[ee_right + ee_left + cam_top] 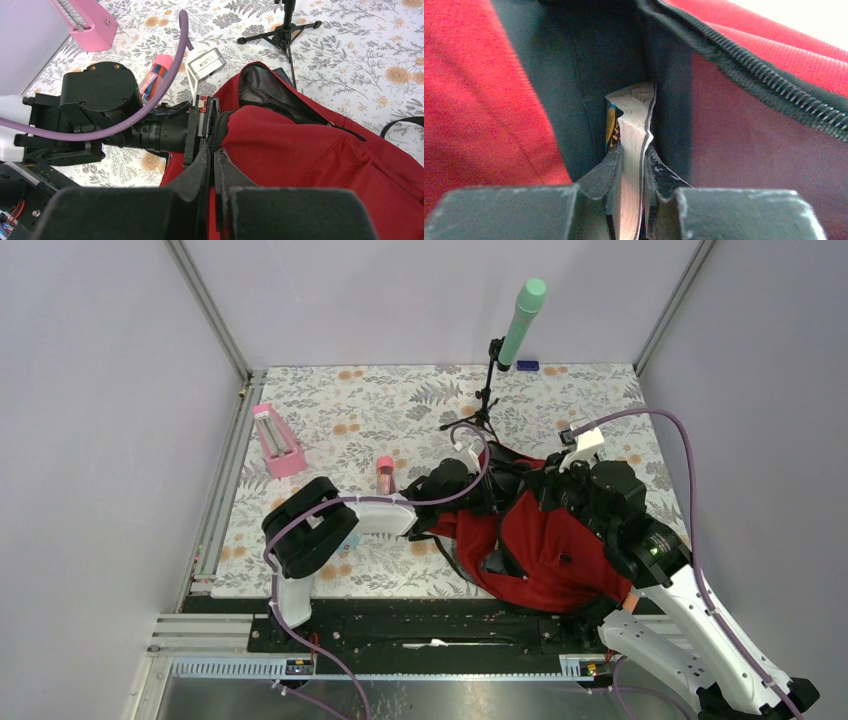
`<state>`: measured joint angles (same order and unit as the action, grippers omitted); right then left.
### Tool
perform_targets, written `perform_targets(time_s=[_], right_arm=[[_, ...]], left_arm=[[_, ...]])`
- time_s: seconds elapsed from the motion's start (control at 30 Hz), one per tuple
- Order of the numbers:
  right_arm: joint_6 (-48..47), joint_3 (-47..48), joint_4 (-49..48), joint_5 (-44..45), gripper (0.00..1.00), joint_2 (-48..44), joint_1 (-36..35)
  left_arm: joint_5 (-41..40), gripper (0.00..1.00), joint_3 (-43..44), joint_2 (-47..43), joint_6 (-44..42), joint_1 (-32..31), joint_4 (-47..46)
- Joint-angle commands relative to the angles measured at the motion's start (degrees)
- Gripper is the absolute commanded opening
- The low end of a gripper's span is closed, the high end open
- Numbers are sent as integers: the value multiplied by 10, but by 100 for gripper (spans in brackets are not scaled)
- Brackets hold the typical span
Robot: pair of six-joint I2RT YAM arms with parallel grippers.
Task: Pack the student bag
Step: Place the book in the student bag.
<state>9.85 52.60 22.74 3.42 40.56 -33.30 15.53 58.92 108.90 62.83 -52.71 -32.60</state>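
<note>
1. The table [340, 400], covered in a floral cloth, lies under both grippers and everything else.
2. The bag [560, 550], dark red, lies slumped on the table directly below the right gripper. Its open mouth faces the left gripper, which reaches into it from the side.
3. The left gripper [631, 170] is inside the bag's mouth. Its fingers are closed tight on a book, one on each cover.
4. The right gripper [212, 160] sits at the bag's rim, next to the left arm's wrist. Its fingers are almost together and pinch the black zip edge of the opening, holding it up.
5. The stand [490, 390], a black tripod, is beyond both grippers, just past the bag's far end. It carries a tilted green cylinder [522, 320] at its top.
6. The pink box [277, 443] lies well off to the left of the left gripper, on the far side of that arm.
7. The book [631, 115] is held edge-on between the left gripper's fingers, pale page edges showing and a strip of yellow and blue cover on the left. It points ahead of the gripper into the bag's dark lining [559, 75], with the zip [764, 75] running to the gripper's right.
8. The tube [385, 475], pink, is on the table close beside the left arm, just behind its gripper.
9. A small blue item [527, 366] lies far beyond both grippers at the table's back edge; what it is cannot be told.
</note>
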Motion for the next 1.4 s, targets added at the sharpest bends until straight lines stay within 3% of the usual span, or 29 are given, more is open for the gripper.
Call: perform_targets(time_s=[0.0,0.07,0.13,0.37,0.53,0.8,0.97,1.2,1.37], right_arm=[[4,2,-51,0,0,-2,2],[2,2,-50,6,0,-4,2],[-1,-1,-50,13,0,-8,2],[3,-11,-50,74,0,-24,2],[11,-16,-49,153,0,-34,2],[-41,45,-37,292,0,-1,2],[-93,117,-37,451,0,43,2],[-151,213,-44,513,0,81,3],[-231,245,-105,550,0,103,26]], left_arm=[[-14,0,63,6,-47,-20,-6],[-29,0,74,4,-79,-23,40],[-52,7,75,-5,-110,-23,74],[-133,58,75,-61,-220,-23,176],[-183,81,34,-130,-256,-23,186],[-227,95,-33,-271,-269,-18,202],[-199,99,-51,-318,-271,28,246],[-160,99,-44,-340,-296,84,304],[-134,99,-48,-341,-292,107,302]])
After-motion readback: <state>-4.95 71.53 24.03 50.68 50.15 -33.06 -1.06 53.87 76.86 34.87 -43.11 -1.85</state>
